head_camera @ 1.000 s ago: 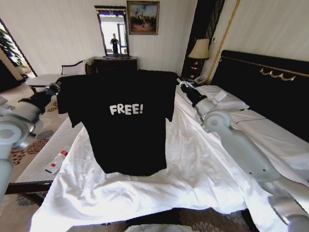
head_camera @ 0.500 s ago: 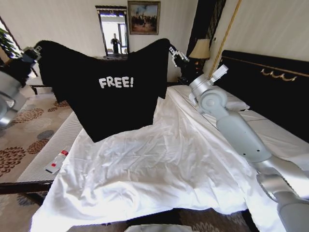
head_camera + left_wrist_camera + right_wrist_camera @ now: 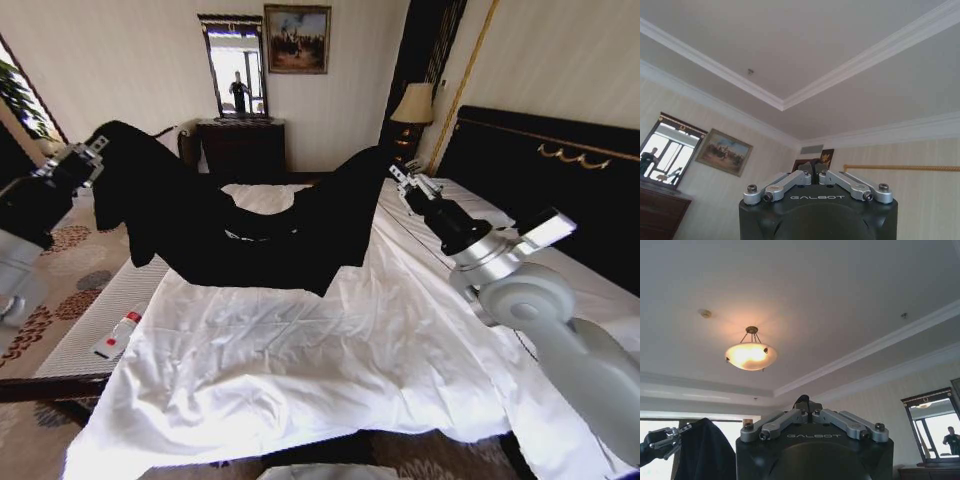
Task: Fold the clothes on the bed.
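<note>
My left gripper (image 3: pixel 97 146) is pinched tight on one shoulder corner of the black T-shirt (image 3: pixel 235 225), out past the left edge of the bed (image 3: pixel 330 350) and above the patterned carpet (image 3: pixel 45 300). My right gripper (image 3: pixel 400 176) is clamped on the other shoulder corner, over the right half of the mattress, short of the pillows and the dark headboard (image 3: pixel 545 165). In my left wrist view the fingers (image 3: pixel 816 169) meet with dark cloth between them; in my right wrist view the fingers (image 3: pixel 807 405) are likewise closed on a dark fold, and my other gripper (image 3: pixel 665 438) shows farther off with the shirt hanging from it.

Between my two hands the shirt sags in a deep swag, its long axis running across the bed from left to right, its middle well above the white sheet. The near half of the sheet lies bare and rumpled, with open room toward the foot. A white ribbed bench (image 3: pixel 95 315) runs along the left edge, carrying a small white bottle with a red cap (image 3: pixel 117 335), well apart from the cloth.

Half a second ago the shirt hung upright with its "FREE!" lettering facing me; now both hands have dropped and spread, and the lettering is lost in the folds.
</note>
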Motion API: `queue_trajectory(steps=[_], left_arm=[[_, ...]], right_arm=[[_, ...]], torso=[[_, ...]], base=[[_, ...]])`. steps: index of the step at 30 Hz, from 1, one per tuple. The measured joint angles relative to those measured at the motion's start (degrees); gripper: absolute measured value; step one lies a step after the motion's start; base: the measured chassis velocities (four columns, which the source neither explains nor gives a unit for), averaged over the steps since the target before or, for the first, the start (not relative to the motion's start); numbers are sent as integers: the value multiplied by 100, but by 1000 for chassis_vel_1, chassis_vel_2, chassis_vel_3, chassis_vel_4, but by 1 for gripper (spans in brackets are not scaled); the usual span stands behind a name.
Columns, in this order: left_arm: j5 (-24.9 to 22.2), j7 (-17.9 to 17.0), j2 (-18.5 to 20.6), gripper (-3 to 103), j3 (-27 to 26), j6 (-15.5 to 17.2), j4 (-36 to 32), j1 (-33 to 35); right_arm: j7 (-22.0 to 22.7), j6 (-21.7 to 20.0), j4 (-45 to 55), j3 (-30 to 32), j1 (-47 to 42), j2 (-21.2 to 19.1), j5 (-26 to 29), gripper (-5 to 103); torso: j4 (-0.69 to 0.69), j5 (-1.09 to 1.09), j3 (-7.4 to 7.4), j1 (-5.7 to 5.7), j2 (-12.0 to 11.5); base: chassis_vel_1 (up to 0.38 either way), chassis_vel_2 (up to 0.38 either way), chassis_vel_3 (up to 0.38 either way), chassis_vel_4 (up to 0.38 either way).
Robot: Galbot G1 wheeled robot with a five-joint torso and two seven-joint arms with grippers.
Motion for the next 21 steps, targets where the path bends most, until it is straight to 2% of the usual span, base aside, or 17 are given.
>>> queue_trajectory(steps=[1,2,4,6,7,9,10,12,13,15,16,17,18,19,21], left_arm=[[0,0,0,2,0,0,0,0],[-342,-66,131,2,-254,0,-48,-61],[-544,-112,187,2,-364,69,-63,-95],[-391,-124,133,2,-224,122,-59,-73],[-143,-137,35,2,-42,203,-38,-19],[525,-165,-233,2,403,569,94,207],[525,-165,-233,2,403,569,94,207],[1336,-167,-491,2,1115,928,376,366],[1336,-167,-491,2,1115,928,376,366],[2297,-165,-807,2,2393,1130,1007,309],[2560,-163,-923,2,2839,1132,1287,220],[2969,-140,-1110,2,3535,1105,1753,70],[2969,-140,-1110,2,3535,1105,1753,70],[3387,-93,-1305,2,4216,1014,2220,-89],[4127,72,-1671,2,5154,820,2961,-386]], right_arm=[[0,0,0,0,0,0,0,0],[96,-96,174,462,-37,-117,272,0],[370,-272,294,1019,-23,-274,565,0],[530,-369,293,1128,4,-304,588,0],[710,-484,267,1146,26,-307,567,0],[1187,-728,138,824,7,-192,287,0],[1187,-728,138,824,7,-192,287,0],[1554,-993,-110,341,-286,37,-183,0],[1554,-993,-110,341,-286,37,-183,0],[1713,-1179,-551,-462,-642,365,-833,0],[1730,-1199,-831,-849,-716,530,-1159,0],[1741,-1202,-1214,-1307,-716,730,-1452,0],[1741,-1202,-1214,-1307,-716,730,-1452,0],[1742,-1189,-1703,-1822,-619,965,-1666,0],[1770,-1166,-2564,-2501,-337,1322,-1831,0]], torso=[[0,0,0,0,0],[0,1,1,1,0],[0,-3,1,2,0],[0,-2,1,2,0],[0,-2,1,1,0],[0,-4,2,1,0],[0,-4,2,1,0],[5,-1,3,3,-1],[5,-1,3,3,-1],[1,-2,4,5,-4],[0,-1,4,5,-4],[0,1,4,4,-3],[0,1,4,4,-3],[0,-1,4,4,-3],[0,-4,5,4,-4]], base=[[0,0,0,0],[0,0,0,0],[0,0,0,0],[0,0,0,0],[0,0,0,0],[0,0,0,0],[0,0,0,0],[0,0,0,0],[0,0,0,0],[0,0,0,0],[0,0,0,0],[0,0,0,0],[0,0,0,0],[0,0,0,0],[0,0,0,0]])
